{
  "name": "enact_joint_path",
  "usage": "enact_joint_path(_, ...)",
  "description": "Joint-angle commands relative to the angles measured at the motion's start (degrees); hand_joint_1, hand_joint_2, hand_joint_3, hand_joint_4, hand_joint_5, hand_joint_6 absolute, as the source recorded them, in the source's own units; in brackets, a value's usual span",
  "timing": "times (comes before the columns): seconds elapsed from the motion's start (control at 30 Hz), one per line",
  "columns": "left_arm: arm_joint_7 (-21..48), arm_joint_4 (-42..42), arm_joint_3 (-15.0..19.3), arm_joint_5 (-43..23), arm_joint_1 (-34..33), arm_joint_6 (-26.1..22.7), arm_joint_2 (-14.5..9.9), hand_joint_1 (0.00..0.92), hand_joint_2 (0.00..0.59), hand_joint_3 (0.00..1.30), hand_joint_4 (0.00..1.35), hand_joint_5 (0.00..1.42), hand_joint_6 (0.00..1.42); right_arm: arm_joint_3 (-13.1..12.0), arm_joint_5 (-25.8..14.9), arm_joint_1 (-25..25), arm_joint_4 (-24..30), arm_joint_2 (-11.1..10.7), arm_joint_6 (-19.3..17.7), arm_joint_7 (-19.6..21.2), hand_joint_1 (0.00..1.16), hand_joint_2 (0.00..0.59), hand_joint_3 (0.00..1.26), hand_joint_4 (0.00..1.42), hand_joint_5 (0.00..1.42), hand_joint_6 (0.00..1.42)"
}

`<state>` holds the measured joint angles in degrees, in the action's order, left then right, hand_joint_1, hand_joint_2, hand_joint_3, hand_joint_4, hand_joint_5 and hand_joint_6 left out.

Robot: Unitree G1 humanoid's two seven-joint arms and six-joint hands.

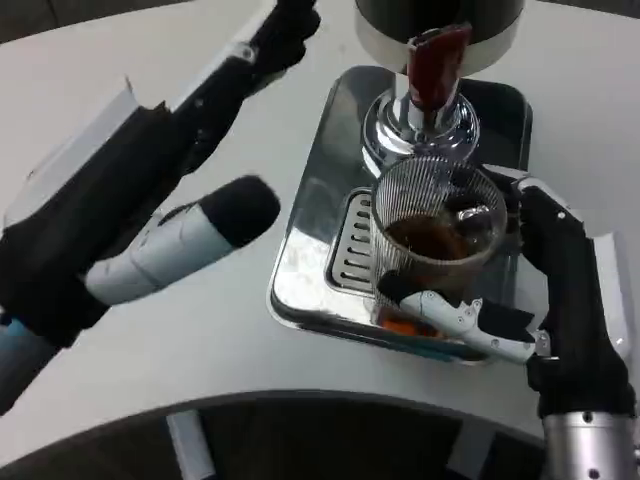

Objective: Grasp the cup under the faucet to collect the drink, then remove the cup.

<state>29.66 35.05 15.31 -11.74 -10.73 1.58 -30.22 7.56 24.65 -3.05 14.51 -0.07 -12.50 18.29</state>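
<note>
Under the red tap handle (pixel 436 62) of the drink dispenser (pixel 440 25) is my glass cup (pixel 432 235), a ribbed clear one with dark brown drink pooled in the bottom. It's held up in the air over the shiny metal drip tray (pixel 305 255), right in front of the dispenser's chrome base (pixel 395 125). My right hand (pixel 530 290) is wrapped around the cup from the right side: one white finger (pixel 455 312) curls across the front near the base and black fingers press the far side by the rim, so it's got a proper hold on it. My left hand (pixel 190 160) is up off to the left over the white counter (pixel 180 330), well apart from the tray, fingers stretched out and spread, holding nothing. There's a bit of something orange (pixel 400 326) showing at the front edge of the tray under the cup; can't tell what it is.
</note>
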Motion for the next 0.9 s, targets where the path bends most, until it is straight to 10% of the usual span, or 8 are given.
enact_joint_path(0.03, 2.96, 1.31, 2.96, 0.62, 7.73, 6.83, -1.70, 0.000, 0.067, 0.01, 0.00, 0.03, 0.00, -0.23, -1.92, 3.80, 6.95, -0.12, -0.13, -2.89, 0.97, 0.149, 0.69, 0.77, 0.86, 0.74)
enact_joint_path(0.9, 5.43, -3.78, 8.71, 9.32, 28.32, 36.38, -4.86, 0.000, 0.067, 0.04, 0.00, 0.01, 0.00, 0.21, -7.74, 23.83, 29.39, -3.35, 3.91, -17.71, 0.96, 0.148, 0.69, 0.77, 0.86, 0.74)
